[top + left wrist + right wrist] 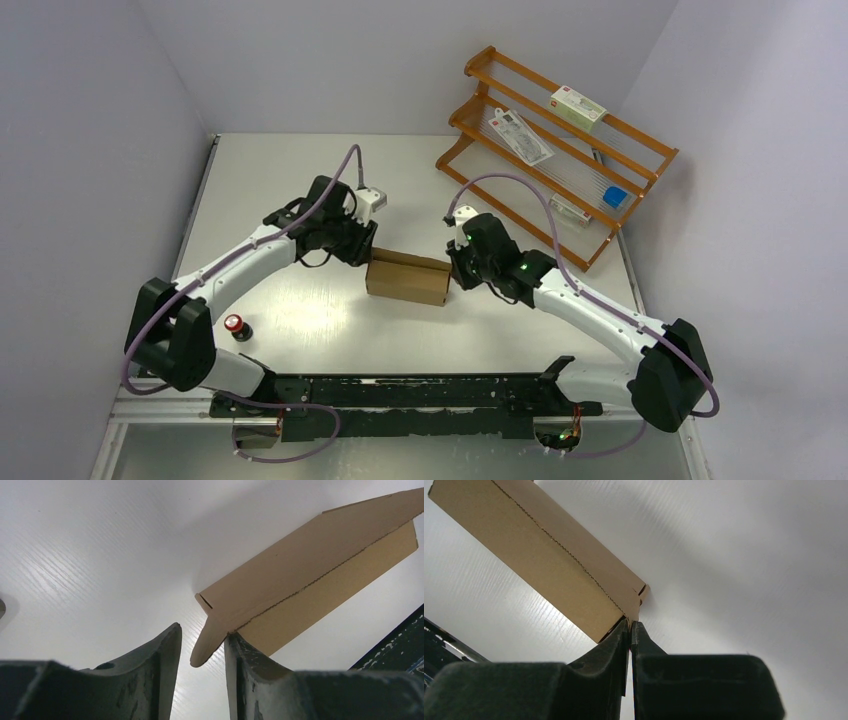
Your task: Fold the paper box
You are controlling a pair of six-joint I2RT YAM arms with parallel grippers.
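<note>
The paper box [408, 277] is a small brown cardboard box folded into a long rectangle, lying on the white table between both grippers. My left gripper [362, 250] is at its left end. In the left wrist view the left gripper [202, 645] is open, and a rounded tab [210, 640] of the box [300, 565] hangs between the fingers, touching the right finger [245, 665]. My right gripper [458, 268] is at the box's right end. In the right wrist view the right gripper [630, 625] is shut, its tips pinching the end edge of the box [544, 555].
An orange wooden rack [560, 150] with white printed packages and a blue item stands at the back right. A small dark bottle with a red cap [236, 326] sits near the left arm. A black bar [420, 395] runs along the near edge. Walls close in on both sides.
</note>
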